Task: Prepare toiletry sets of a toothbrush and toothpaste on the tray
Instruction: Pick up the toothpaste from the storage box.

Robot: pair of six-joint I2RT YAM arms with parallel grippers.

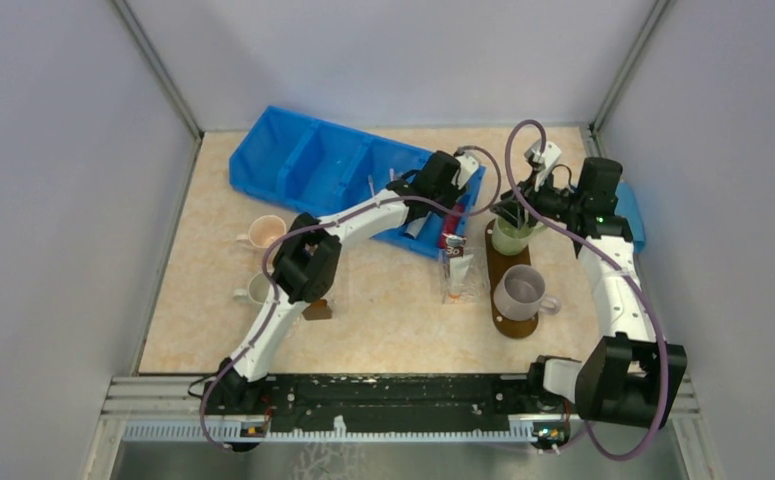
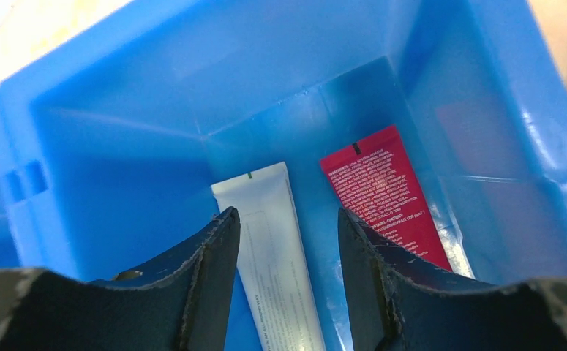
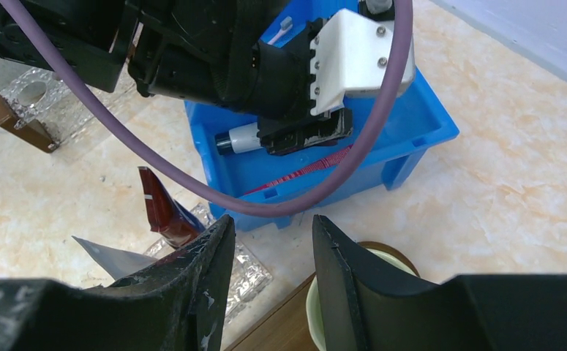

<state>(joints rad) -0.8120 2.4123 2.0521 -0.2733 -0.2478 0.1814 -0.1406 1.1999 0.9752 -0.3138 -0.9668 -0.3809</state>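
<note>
My left gripper (image 2: 286, 213) hangs open inside the end compartment of the blue bin (image 2: 119, 131). A white toothpaste tube (image 2: 269, 241) lies on the floor between its fingers, untouched, and a red toothpaste tube (image 2: 382, 197) lies just right of them. From above, that gripper (image 1: 443, 215) sits at the bin's right end. My right gripper (image 3: 272, 219) is open and empty above a pale green mug (image 3: 390, 257) on the dark brown tray (image 1: 514, 325). Thin pink toothbrushes (image 1: 372, 184) stick up in the bin.
A grey mug (image 1: 520, 290) stands on the tray's near half. A clear holder (image 1: 458, 278) left of the tray holds a dark red tube (image 3: 162, 208) and a silvery one (image 3: 112, 256). Two more mugs (image 1: 263, 232) and a small brown block (image 1: 315, 311) sit at the left.
</note>
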